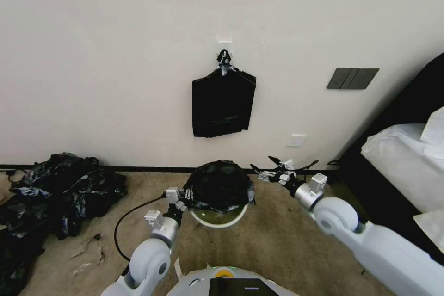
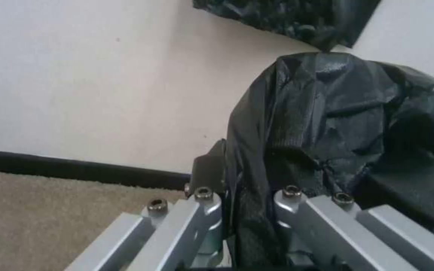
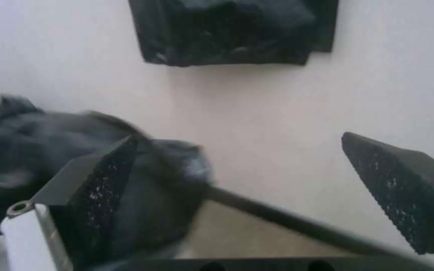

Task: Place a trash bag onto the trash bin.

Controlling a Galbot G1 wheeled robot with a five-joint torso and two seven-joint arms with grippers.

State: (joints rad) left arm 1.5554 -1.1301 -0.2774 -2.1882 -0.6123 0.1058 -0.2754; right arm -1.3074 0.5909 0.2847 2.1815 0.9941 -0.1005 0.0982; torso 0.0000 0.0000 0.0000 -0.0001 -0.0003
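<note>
We had the trash bag (image 1: 218, 186) draped over most of the trash bin (image 1: 217, 218), left gripper (image 1: 181, 200) fingers pinching its edge, right gripper (image 1: 267, 168) fingers spread empty beside it, the near rim left uncovered.

White rounded arms, silver wrists, black cable, screw-studded grey links, black textured fingers (image 3: 403, 188)

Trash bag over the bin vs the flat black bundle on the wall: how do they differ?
The thin wrinkly black trash bag is domed over the round cream plastic trash bin on the carpet; the flat rectangular black bundle hangs from a wall hook. The bag is puffed and crumpled, the bundle flat. The left end effector grips the bag; nothing touches the bundle. Both are glossy black plastic.
</note>
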